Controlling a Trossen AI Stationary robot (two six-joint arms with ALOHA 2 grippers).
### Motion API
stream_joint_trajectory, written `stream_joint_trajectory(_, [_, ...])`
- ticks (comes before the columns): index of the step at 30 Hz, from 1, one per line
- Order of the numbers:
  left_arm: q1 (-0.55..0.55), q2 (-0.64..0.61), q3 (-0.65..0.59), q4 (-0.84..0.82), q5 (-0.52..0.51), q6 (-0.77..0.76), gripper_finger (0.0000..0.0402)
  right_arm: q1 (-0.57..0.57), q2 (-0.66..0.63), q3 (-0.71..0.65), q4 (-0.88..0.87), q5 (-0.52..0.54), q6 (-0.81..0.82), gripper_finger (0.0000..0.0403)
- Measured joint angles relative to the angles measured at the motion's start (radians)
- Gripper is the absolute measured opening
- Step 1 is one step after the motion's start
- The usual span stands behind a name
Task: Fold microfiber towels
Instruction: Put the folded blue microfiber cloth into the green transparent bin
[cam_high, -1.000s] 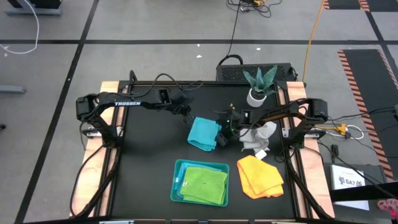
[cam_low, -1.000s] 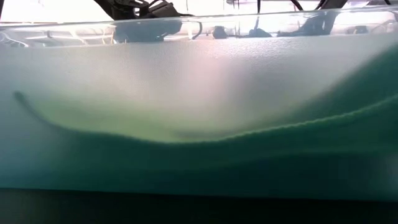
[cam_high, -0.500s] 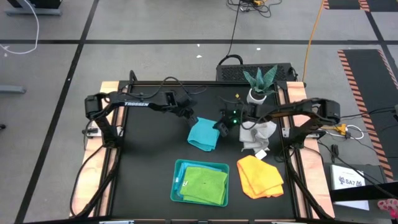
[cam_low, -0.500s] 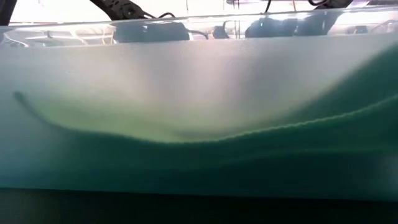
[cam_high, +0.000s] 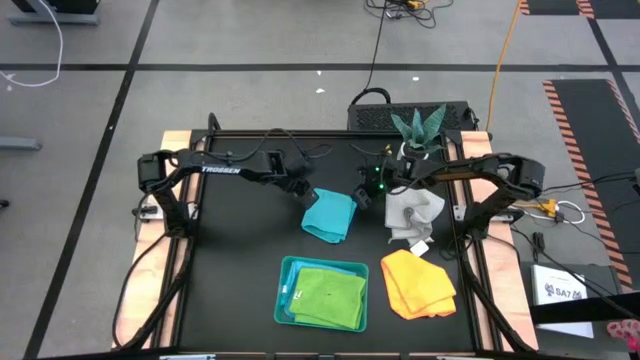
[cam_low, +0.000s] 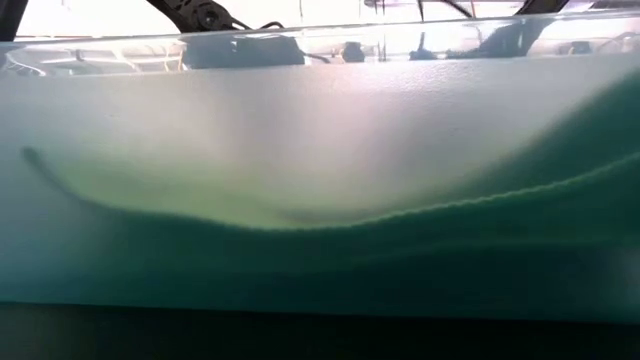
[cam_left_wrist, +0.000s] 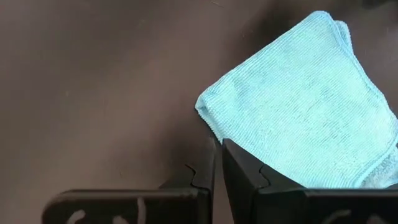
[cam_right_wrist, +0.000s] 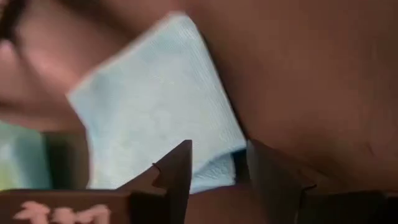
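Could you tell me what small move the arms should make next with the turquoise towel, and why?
Probably bring both grippers down to the towel's edges to straighten it. The turquoise towel already lies folded on the table; the right gripper is open and holds nothing, and the left gripper, shut, sits at its corner.

Turquoise towel at centre, lime one in the teal tray, yellow-orange lower right, grey-white above it.
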Motion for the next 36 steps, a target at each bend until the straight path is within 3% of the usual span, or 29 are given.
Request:
stream_joint_trajectory(6, [0.001, 0.0, 0.0, -0.003, 0.0, -0.013, 0.0031, -0.002, 0.135, 0.028, 0.001, -0.073, 0.042, 0.0191])
stream_joint_trajectory(13, [0.0, 0.0, 0.0, -0.004, 0.002, -0.02, 0.0031, -0.001, 0.22, 0.095, 0.006, -0.121, -0.028, 0.0216])
stream_joint_trajectory(16, [0.0, 0.0, 0.0, -0.005, 0.007, -0.036, 0.0031, -0.001, 0.233, 0.101, 0.008, -0.122, -0.041, 0.0215])
stream_joint_trajectory(22, [-0.006, 0.0, 0.0, -0.076, 0.12, -0.086, 0.0031, -0.001, 0.244, 0.1, 0.006, -0.113, -0.039, 0.0191])
stream_joint_trajectory(30, [-0.008, 0.0, 0.0, -0.024, 0.101, -0.113, 0.0032, -0.001, 0.244, 0.099, 0.011, -0.111, -0.039, 0.0174])
stream_joint_trajectory(36, [-0.01, 0.077, -0.002, 0.044, 0.201, -0.102, 0.0075, -0.001, 0.245, 0.098, 0.013, -0.112, -0.039, 0.0174])
